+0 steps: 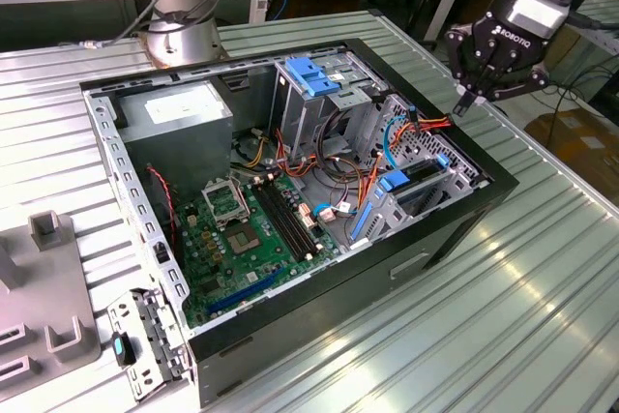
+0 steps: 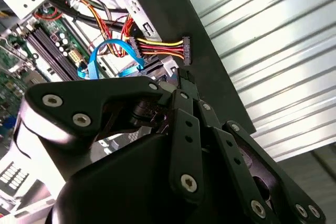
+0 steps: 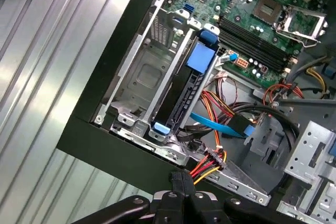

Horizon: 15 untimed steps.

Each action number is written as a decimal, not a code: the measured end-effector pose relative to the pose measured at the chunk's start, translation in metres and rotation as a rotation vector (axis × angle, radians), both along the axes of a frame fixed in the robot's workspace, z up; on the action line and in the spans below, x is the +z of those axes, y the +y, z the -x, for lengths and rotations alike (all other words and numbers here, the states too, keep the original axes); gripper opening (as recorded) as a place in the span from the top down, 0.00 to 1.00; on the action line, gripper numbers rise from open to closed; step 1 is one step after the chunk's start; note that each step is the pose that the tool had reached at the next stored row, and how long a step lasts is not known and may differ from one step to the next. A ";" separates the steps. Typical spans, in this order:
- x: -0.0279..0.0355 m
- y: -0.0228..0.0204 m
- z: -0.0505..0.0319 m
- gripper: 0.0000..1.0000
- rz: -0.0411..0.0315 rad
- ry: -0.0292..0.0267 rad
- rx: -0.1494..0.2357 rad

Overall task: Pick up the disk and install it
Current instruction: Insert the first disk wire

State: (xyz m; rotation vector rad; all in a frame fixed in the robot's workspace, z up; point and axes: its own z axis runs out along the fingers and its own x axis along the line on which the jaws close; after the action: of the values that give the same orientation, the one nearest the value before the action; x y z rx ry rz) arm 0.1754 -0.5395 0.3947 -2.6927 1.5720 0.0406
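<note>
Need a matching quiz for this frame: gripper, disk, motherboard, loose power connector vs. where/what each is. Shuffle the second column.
Things:
1. gripper
2. disk
3. motherboard
4. power connector

Descriptions:
a. green, flat on the case floor
b. above the case's edge, at the exterior view's right
c. blue-bracketed, in the bay by the case wall
d. at the end of yellow, red and black wires

Pairs: 1-b, 2-c, 3-a, 4-d

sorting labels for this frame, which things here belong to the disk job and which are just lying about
Job in hand:
disk
gripper
computer case

Lying about:
grey fixture block
loose metal bracket
</note>
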 end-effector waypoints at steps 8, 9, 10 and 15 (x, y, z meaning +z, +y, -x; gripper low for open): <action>-0.0029 0.0022 -0.0005 0.89 0.0006 -0.0041 0.069; -0.0032 0.0026 -0.0005 0.89 0.0009 -0.0050 0.069; -0.0038 0.0034 -0.0006 0.89 0.0013 -0.0098 0.070; -0.0055 0.0051 -0.0006 0.89 0.0069 -0.0537 0.109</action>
State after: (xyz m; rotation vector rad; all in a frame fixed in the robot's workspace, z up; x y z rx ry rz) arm 0.1760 -0.5343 0.3891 -2.7576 1.4127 -0.0348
